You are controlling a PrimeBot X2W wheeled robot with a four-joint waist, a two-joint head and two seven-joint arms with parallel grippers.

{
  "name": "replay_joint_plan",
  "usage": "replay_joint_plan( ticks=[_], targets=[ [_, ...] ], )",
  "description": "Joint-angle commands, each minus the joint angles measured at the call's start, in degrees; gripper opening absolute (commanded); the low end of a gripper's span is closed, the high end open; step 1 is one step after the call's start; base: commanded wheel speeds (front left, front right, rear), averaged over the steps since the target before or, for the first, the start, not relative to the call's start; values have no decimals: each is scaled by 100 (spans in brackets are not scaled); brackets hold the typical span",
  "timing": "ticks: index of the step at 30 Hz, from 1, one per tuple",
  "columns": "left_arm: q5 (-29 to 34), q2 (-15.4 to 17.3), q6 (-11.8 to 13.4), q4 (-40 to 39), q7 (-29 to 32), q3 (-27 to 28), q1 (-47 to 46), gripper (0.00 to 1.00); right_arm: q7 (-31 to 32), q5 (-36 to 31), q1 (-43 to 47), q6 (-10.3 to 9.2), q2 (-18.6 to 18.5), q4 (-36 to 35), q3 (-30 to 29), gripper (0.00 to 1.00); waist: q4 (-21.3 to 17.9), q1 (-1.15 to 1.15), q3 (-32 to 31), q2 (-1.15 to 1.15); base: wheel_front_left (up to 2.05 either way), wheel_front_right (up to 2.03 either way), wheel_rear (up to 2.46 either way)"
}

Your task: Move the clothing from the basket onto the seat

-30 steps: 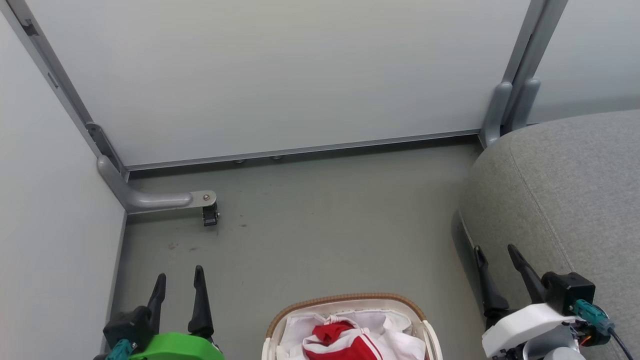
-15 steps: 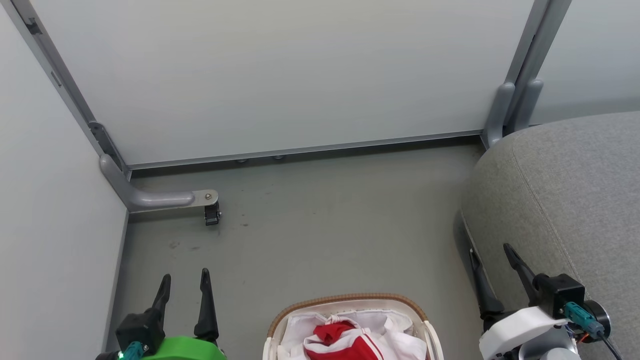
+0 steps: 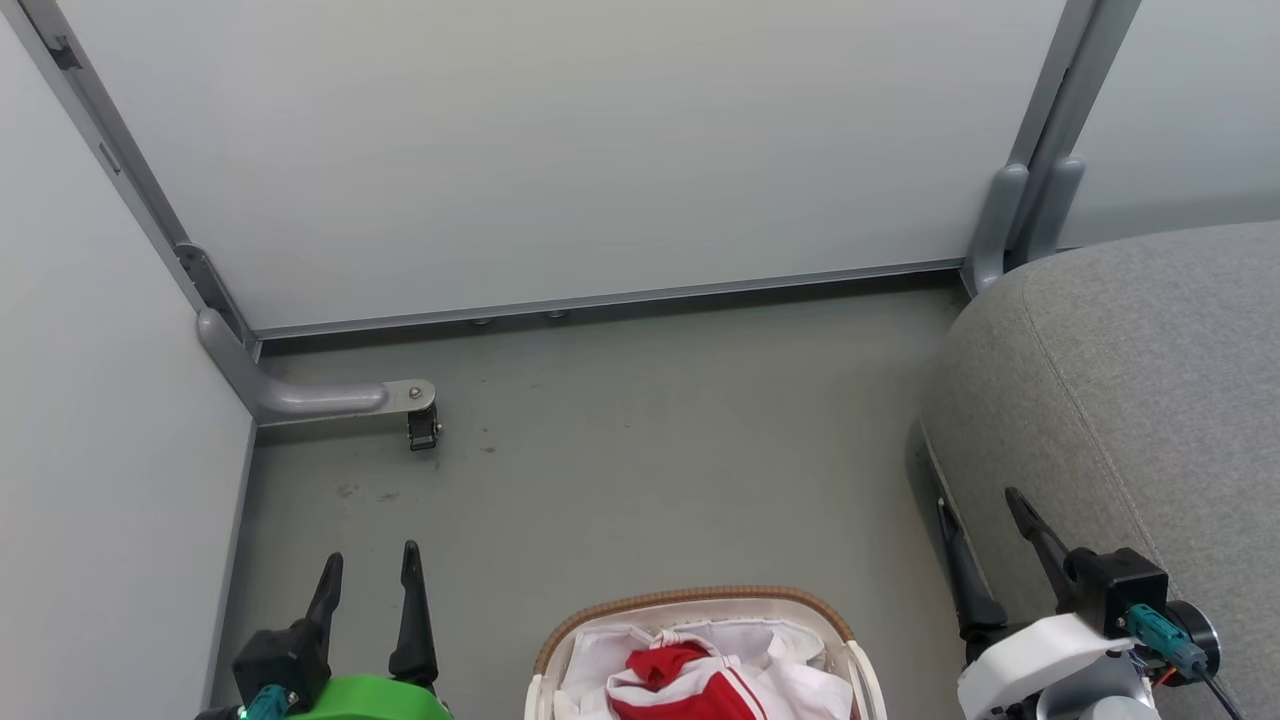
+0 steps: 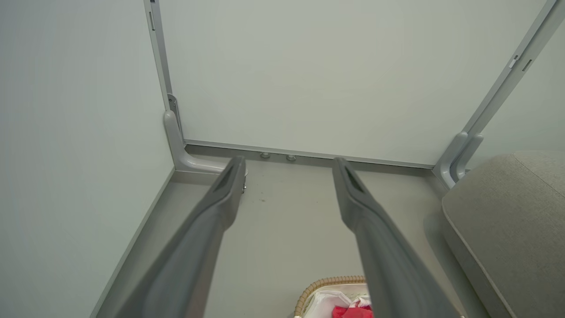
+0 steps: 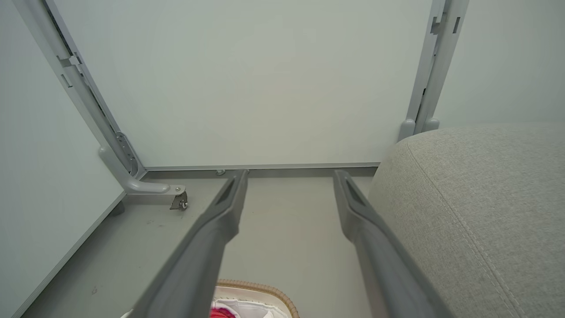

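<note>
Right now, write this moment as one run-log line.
left gripper: open | right gripper: open | red white-striped clothing: in cream brown-rimmed plastic basket | grey fabric seat: visible part bare

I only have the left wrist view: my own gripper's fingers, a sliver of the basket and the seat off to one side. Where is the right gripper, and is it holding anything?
Observer: In the head view the right gripper is open and holds nothing. Its fingers point up in front of the rounded front edge of the seat; I can't tell whether they touch it.
Operator: Good. I see just a scrap of red in the basket. What's actually in there?
Observer: The basket holds the clothing, a bunched red piece with white striped trim, lying on top of white fabric.
</note>
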Motion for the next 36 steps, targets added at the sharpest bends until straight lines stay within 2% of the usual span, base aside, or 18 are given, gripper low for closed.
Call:
replay_joint_plan(
  ticks=[1, 13, 20, 27, 36],
  targets=[
    [-1, 36, 28, 6, -22, -1, 83, 100, -28, 24, 24, -1, -34, 15, -7, 100, 0, 0, 3, 0, 0, 0, 0],
    [3, 36, 9, 5, -22, -3, 54, 100, -28, 32, -24, -1, -34, -26, -36, 100, -33, 0, 64, 0, 0, 0, 0],
    [225, 34, -86, 91, -22, -307, -177, 100, -28, -14, -127, 0, -34, -98, -97, 100, -91, 0, 319, 0, 0, 0, 0],
    [605, 32, -222, 312, -22, -791, -744, 100, -26, -88, -528, -1, -32, -302, -150, 100, -272, 0, 1101, 0, 0, 0, 0],
    [841, 35, -380, 1134, -14, -1456, -1784, 100, -21, 15, -1191, -1, -29, -483, -182, 100, -748, 0, 2394, 0, 0, 0, 0]
  ],
)
